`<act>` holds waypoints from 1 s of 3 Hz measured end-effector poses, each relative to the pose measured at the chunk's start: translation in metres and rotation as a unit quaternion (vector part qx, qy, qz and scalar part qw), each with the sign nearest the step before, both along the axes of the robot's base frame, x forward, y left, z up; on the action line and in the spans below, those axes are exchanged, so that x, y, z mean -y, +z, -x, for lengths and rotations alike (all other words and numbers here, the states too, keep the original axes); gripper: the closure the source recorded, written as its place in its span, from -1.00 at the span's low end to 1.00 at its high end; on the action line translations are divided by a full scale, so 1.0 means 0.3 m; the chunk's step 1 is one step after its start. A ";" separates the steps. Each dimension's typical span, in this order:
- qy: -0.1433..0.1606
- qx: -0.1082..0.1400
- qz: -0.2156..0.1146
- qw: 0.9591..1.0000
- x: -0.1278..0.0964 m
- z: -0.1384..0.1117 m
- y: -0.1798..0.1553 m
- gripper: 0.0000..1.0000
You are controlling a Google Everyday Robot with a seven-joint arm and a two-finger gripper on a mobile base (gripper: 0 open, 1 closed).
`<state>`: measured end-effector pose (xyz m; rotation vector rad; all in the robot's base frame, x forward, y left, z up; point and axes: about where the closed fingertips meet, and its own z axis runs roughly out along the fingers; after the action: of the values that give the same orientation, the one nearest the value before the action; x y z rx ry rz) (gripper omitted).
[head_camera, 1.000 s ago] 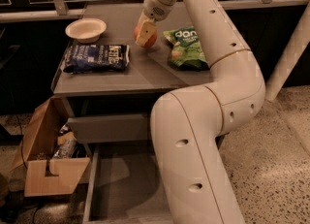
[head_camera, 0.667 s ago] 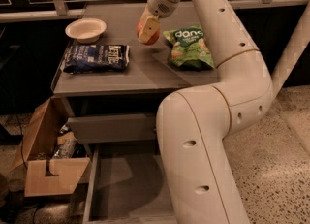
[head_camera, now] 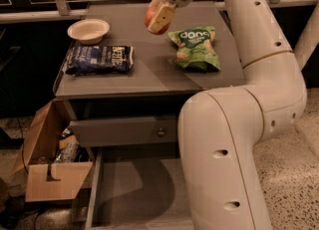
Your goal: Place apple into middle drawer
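In the camera view, we see the gripper [head_camera: 156,20] up at the far side of the scene, hanging above the far middle of the grey table top [head_camera: 149,77]. Its fingers are closed around the apple [head_camera: 150,18], with one pale finger pad [head_camera: 163,18] pressed against the fruit's right side. The apple is in the air, clear of the table, between the white bowl [head_camera: 88,30] to its left and the green snack bag [head_camera: 195,48] to its right. A blue snack bag [head_camera: 99,58] lies flat on the left part of the table, nearer than the bowl.

Below the table top, a grey drawer front [head_camera: 122,131] with a small round knob [head_camera: 161,132] sits just under the edge. Beneath it the middle drawer [head_camera: 134,189] is pulled out towards us, its scuffed floor in view. The white arm [head_camera: 239,124] fills the near right. An open cardboard box [head_camera: 50,169] stands on the floor to the left of the drawer.
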<state>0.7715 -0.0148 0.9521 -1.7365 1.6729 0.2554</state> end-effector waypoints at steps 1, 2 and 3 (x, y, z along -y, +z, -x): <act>-0.002 0.012 -0.013 1.000 0.071 0.036 0.056 1.00; -0.010 0.031 -0.040 0.999 0.161 0.078 0.105 1.00; -0.009 0.017 -0.043 0.999 0.156 0.097 0.051 1.00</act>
<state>0.7424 -0.0617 0.9673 -1.6536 1.6299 0.2839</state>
